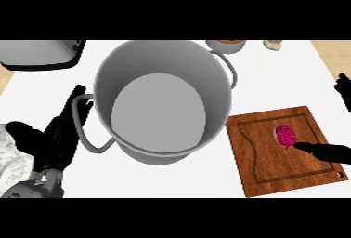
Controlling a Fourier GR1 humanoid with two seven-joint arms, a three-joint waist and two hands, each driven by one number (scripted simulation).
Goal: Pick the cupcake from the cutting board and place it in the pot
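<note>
The white counter (41, 93) is carrying every item noted here. The large grey metal pot (161, 100) is standing upright at its centre, looped handles showing at the left and upper right, its bare grey bottom facing up at me. The brown wooden cutting board (264, 160) is lying just right of the pot, turned slightly askew. My left hand (58, 137) is resting open at the left, fingers straight and pointing up, just beside the pot's left handle. A grey box-shaped appliance (37, 53) is sitting at the upper left corner, partly cut off. My right hand (329, 152) is showing at the right edge, spread wide and holding nothing: one dark digit is lying across the board, its tip against the cupcake, while the others are showing well above it. The pink cupcake (285, 135) is lying on the board's upper right part. A small round brown-topped container (226, 45) and a smaller pale object (273, 44) are sitting at the far edge.
</note>
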